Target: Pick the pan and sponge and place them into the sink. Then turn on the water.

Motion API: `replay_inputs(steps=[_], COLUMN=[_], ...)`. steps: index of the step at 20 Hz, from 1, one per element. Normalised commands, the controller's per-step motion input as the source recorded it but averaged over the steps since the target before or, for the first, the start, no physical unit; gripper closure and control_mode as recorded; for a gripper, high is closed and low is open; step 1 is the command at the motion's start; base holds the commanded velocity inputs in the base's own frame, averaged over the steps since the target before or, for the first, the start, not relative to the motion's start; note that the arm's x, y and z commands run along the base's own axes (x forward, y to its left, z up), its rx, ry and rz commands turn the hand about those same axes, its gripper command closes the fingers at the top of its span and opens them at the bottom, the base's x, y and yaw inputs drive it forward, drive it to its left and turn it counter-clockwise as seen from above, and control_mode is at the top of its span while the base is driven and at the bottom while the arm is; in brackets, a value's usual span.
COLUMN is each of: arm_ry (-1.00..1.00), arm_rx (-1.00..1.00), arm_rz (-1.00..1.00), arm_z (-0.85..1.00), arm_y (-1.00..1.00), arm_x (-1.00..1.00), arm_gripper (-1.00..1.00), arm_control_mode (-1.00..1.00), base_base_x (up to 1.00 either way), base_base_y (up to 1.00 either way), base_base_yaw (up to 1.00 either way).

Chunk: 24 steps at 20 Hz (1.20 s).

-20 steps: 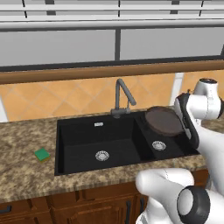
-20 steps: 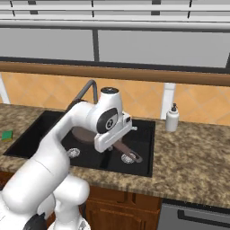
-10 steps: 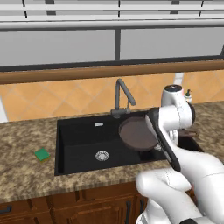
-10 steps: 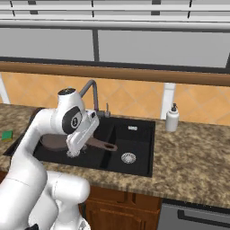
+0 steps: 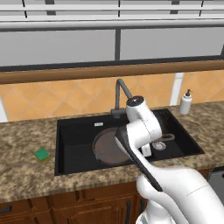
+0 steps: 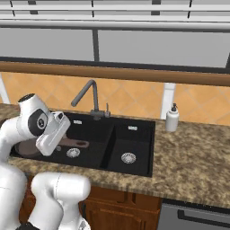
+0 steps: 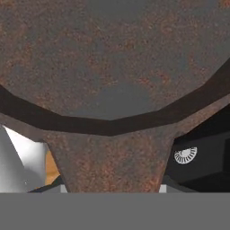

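One pan (image 5: 107,147), dark brown and mottled with rust, hung over the large basin of the black sink (image 5: 72,127), its bowl held roughly level, so it had not yet been set down. Its long handle ran back from the bowl toward the tool (image 5: 146,146), and in the hand view the handle root sat square between the tips with the bowl spreading directly ahead, so the tool looked pinched on the handle. A round metal drain (image 7: 185,155) showed past the pan's edge, below it. The white arm reached from the base across the front of the sink, wrist bent beside the gooseneck faucet (image 5: 121,92). Well apart on the worktop (image 5: 26,140), left of the sink, the green sponge (image 5: 42,154) lay untouched. A white soap dispenser (image 5: 186,103) stood to the right of the small basin.
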Motion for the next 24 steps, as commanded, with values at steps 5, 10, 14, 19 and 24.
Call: replay_inputs(steps=[5, 10, 14, 19, 24], arm_ry=[0.12, 0.08, 0.09, 0.02, 0.00], arm_rx=[0.00, 0.00, 0.00, 0.06, 0.12], arm_rz=[0.00, -0.02, 0.00, -0.07, -0.03], arm_z=[0.00, -0.01, 0.00, -0.13, -0.21], arm_y=[0.83, 0.54, 0.00, 0.26, 0.41], arm_x=[0.38, 0.38, 0.24, 0.66, 0.49], arm_gripper=[1.00, 1.00, 1.00, 1.00, 1.00], arm_control_mode=[-1.00, -1.00, -1.00, -1.00, -1.00], base_base_x=[0.00, 0.00, 0.00, 0.00, 0.00], base_base_y=[0.00, 0.00, 0.00, 0.00, 0.00], base_base_yaw=[0.00, 0.00, 0.00, 0.00, 0.00])
